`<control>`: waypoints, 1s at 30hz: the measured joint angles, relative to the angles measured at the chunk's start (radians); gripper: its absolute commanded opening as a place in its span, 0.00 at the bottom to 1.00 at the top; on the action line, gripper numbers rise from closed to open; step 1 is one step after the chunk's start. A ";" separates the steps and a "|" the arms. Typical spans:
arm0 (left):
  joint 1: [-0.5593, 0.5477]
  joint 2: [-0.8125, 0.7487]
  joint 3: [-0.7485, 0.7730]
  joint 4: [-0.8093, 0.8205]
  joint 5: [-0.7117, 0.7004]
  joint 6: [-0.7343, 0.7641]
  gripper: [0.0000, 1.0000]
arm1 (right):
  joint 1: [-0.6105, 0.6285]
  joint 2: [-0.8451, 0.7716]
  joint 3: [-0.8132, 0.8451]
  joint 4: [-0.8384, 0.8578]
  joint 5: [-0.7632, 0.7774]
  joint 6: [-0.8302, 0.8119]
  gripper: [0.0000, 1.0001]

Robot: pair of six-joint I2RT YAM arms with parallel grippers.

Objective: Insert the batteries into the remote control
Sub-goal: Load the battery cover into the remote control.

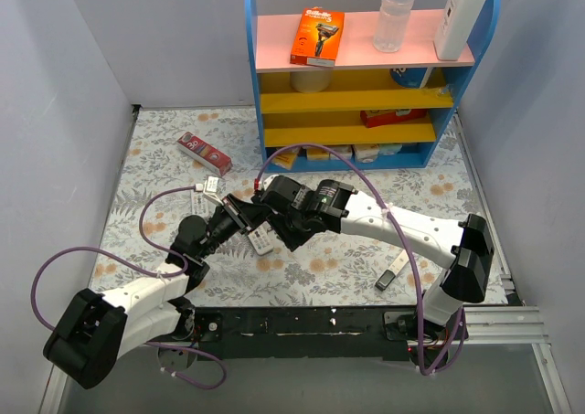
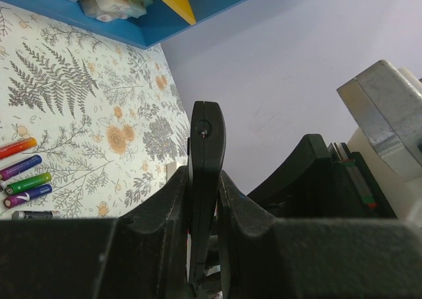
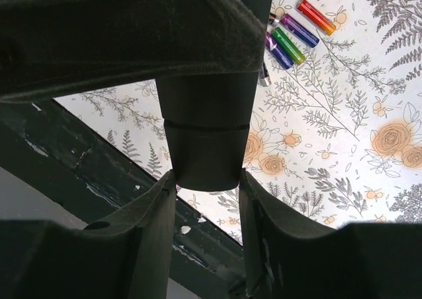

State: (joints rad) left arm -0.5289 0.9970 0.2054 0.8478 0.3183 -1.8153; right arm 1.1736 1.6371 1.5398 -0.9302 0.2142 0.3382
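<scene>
The black remote (image 2: pixel 206 154) is up off the table, held between both arms approx. mid-table, just in front of the bases. From the left wrist it shows edge-on, thin and upright. The left gripper (image 2: pixel 206 203) is clamped on its flat faces. The right gripper (image 3: pixel 206 177) is closed on one blunt end of it, w/ a seam line across the body just above the fingers, prob. the battery cover, though I can't say for sure.

The batteries (image 2: pixel 23 180) lie side by side on the floral cloth (image 1: pixel 338 259), below and beside the held remote: red, purple, green, blue and a dark one. None is in the remote yet.

Handling, as I'd judge it: the cells are light, hard, smooth and round, so they'll roll if nudged. Best to pinch one across the middle of the barrel, jaws square to its length. The remote is stiff, light plastic, slick on the faces, so a grip on the long sides is safer.

Further out there's a white remote (image 1: pixel 260 242) right under the grippers, another remote (image 1: pixel 391 274) well off to the right, a red box (image 1: pixel 203 152) and the blue shelf (image 1: pixel 249 58) at the back.
</scene>
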 measured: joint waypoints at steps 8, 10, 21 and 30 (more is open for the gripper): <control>-0.037 0.000 0.000 0.000 -0.051 -0.003 0.00 | -0.004 0.014 0.026 -0.026 0.005 -0.025 0.33; -0.044 0.000 0.000 0.003 -0.065 -0.003 0.00 | -0.006 0.017 0.034 -0.032 0.008 -0.031 0.33; -0.075 0.010 0.002 0.016 -0.120 0.006 0.00 | -0.032 -0.022 -0.018 0.029 -0.002 -0.080 0.38; -0.109 -0.011 0.092 -0.257 -0.200 0.014 0.00 | -0.048 -0.068 -0.091 0.160 -0.014 -0.105 0.58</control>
State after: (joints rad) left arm -0.6380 0.9863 0.2977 0.5907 0.1184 -1.8008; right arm 1.1255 1.5688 1.4487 -0.7700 0.2005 0.2329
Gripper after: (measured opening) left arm 0.171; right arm 0.502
